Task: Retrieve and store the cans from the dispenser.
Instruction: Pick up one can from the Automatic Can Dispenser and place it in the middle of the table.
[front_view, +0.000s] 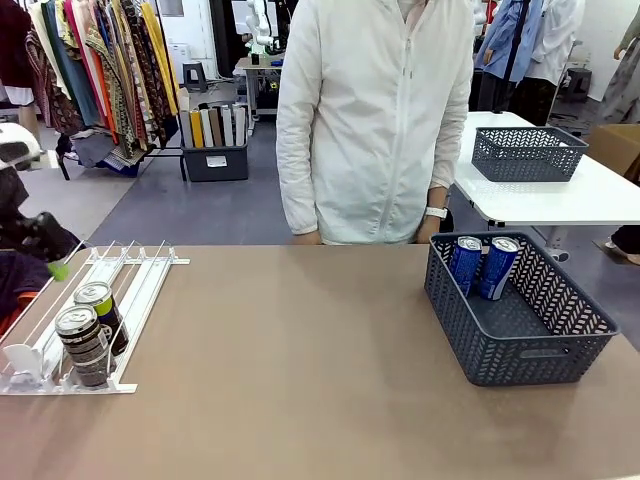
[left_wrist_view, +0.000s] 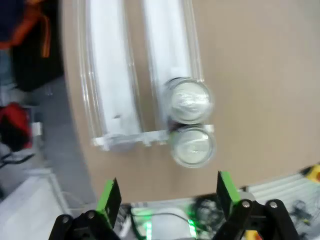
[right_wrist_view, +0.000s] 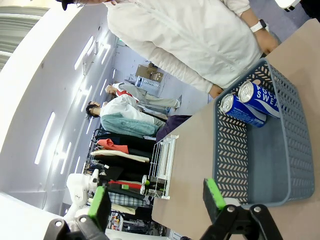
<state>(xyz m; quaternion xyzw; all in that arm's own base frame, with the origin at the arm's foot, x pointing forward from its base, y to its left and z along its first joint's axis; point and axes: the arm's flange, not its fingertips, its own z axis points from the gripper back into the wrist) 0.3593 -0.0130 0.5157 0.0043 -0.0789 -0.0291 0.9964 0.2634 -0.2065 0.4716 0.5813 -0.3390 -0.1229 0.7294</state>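
While the left gripper (left_wrist_view: 168, 190) was pointed down at the dispenser (left_wrist_view: 110, 75), its green-padded fingers were spread wide and nothing was held between them. In its wrist view, the silver tops of two dark cans (left_wrist_view: 189, 100) were seen one behind the other, touching, in one lane at the stopper end of the rack. The lane beside them was bare.

In the front view, the dispenser was laid at the left side of the brown table (front_view: 300, 380), and the two dark cans were stood upright at its near end. One green pad of the left gripper was seen at the picture's left edge, just beside the rack's far half.

A grey lattice basket (front_view: 530, 350) was placed at the right side of the table, well apart from the dispenser. Two blue cans (front_view: 498, 266) were leaned side by side in its far left corner, silver tops up.

The right gripper (right_wrist_view: 156, 196) was held off to the side, also spread wide and with nothing in it; the basket and blue cans were seen sideways beyond it.

A person (front_view: 375, 120) in a white jacket was stood at the far edge of the table, arms down.
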